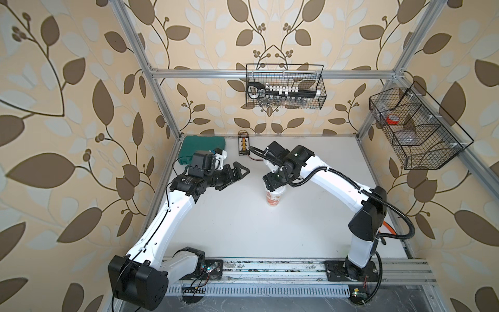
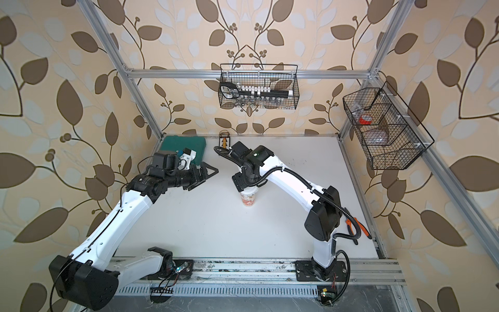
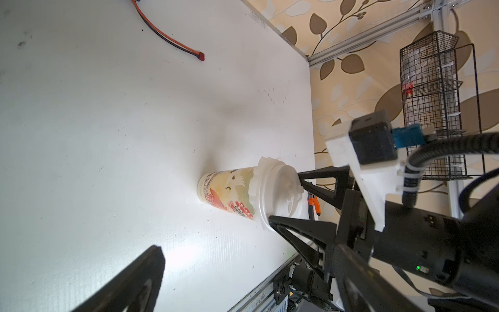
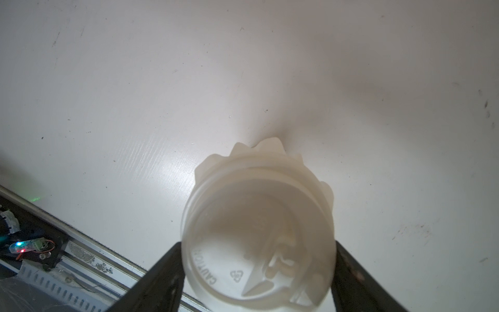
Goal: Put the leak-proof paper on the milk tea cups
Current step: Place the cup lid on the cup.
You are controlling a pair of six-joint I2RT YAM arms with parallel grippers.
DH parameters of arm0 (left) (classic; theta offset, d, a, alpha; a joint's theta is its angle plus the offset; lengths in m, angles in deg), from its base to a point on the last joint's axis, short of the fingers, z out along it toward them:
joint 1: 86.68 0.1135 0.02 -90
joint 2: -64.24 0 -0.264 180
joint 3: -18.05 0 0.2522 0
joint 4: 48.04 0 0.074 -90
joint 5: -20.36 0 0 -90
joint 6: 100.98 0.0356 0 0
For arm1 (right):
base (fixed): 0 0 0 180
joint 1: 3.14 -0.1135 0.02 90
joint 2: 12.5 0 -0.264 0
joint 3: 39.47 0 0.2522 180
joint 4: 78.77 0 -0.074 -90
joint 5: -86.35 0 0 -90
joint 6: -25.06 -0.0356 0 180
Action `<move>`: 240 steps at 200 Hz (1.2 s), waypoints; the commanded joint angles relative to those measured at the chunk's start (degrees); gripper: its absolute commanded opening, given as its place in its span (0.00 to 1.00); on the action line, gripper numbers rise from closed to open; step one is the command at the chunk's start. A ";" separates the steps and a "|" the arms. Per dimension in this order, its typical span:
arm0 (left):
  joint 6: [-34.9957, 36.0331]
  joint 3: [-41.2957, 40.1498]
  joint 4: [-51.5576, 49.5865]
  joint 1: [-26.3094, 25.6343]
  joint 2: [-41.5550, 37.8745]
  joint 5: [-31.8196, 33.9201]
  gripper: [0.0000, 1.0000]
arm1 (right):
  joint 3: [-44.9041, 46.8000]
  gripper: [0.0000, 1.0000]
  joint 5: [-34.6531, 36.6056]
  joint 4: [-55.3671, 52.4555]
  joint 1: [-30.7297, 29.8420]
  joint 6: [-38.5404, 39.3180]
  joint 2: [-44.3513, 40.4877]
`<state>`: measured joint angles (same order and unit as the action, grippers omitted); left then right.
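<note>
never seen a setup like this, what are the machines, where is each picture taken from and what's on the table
These are two robot arms mounted at a white table: the left arm and the right arm. Two pictures look down from two overhead cameras; the other two come from cameras on the arms' wrists. Mid-table stands a paper cup, with the leak-proof paper crimped over its rim under a white lid. The right arm's jaws look shut on that lid; the left arm's jaws are open and hold nothing. A green case lies at the back; wire baskets hang on the frame.
</note>
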<state>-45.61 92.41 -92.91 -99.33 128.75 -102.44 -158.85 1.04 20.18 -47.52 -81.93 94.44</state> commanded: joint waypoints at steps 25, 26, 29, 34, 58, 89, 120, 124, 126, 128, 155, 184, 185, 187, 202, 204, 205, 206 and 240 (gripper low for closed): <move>0.84 -0.20 1.27 0.69 -1.23 -0.60 0.99 | 4.08 0.80 -1.35 -2.50 0.42 0.26 2.14; 0.86 -0.21 1.30 0.69 -1.23 -0.60 0.99 | 4.05 0.80 -1.31 -2.50 0.43 0.28 2.14; 0.88 -0.22 1.32 0.69 -1.23 -0.60 0.99 | 3.88 0.80 -1.27 -2.55 0.43 0.19 2.14; 0.81 -0.15 1.38 0.69 -1.15 -0.60 0.99 | 3.52 0.80 -1.18 -2.67 0.39 0.20 2.14; 0.79 -0.08 1.41 0.69 -1.04 -0.69 0.99 | 1.23 0.82 -0.91 -3.59 0.44 0.16 2.58; 0.79 0.02 1.36 0.69 -0.97 -0.78 0.99 | -1.03 0.83 -0.73 -4.21 0.44 0.12 2.83; 0.71 -0.04 1.49 0.68 -1.05 -0.78 0.99 | -2.34 0.85 -0.47 -4.69 0.39 0.16 3.03; 0.71 -0.03 1.49 0.69 -1.05 -0.78 0.99 | -2.39 0.85 -0.43 -4.74 0.43 0.17 3.08; 0.71 -0.04 1.43 0.69 -1.05 -0.78 0.99 | -2.46 0.86 -0.39 -4.77 0.43 0.20 3.03; 0.64 -0.04 1.52 0.69 -1.05 -0.78 0.99 | -2.54 0.86 -0.32 -4.78 0.44 0.20 3.04; 0.62 -0.02 1.58 0.69 -1.05 -0.95 0.99 | -3.84 0.87 0.22 -5.04 0.43 0.10 3.06; 0.53 0.08 1.57 0.68 -1.05 -1.04 0.99 | -5.87 0.88 0.23 -5.44 0.52 0.16 3.19; 0.53 0.11 1.58 0.69 -1.05 -1.04 0.99 | -5.98 0.88 0.23 -5.46 0.52 0.18 3.19; 0.46 0.13 1.58 0.69 -1.05 -1.04 0.99 | -6.17 0.88 0.23 -5.50 0.52 0.13 3.19; 0.44 0.13 1.62 0.64 -1.05 -1.12 0.99 | -7.34 0.89 0.07 -5.66 0.52 0.13 3.28; 0.44 0.07 1.59 0.68 -1.05 -1.13 0.99 | -7.39 0.90 0.06 -5.66 0.52 0.14 3.28; 0.40 0.10 1.59 0.68 -1.05 -1.13 0.99 | -7.48 0.90 0.06 -5.66 0.52 0.13 3.28; 0.38 0.12 1.63 0.69 -1.10 -1.17 0.99 | -7.58 0.91 0.01 -5.71 0.52 0.12 3.28; 0.18 0.13 1.84 0.68 -0.98 -1.48 0.99 | -8.80 0.91 -0.79 -5.85 0.48 0.01 3.28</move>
<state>-45.64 92.41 -92.84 -99.33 128.73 -102.55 -165.52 1.00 16.27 -47.10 -81.82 97.00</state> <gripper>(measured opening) 0.989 0.911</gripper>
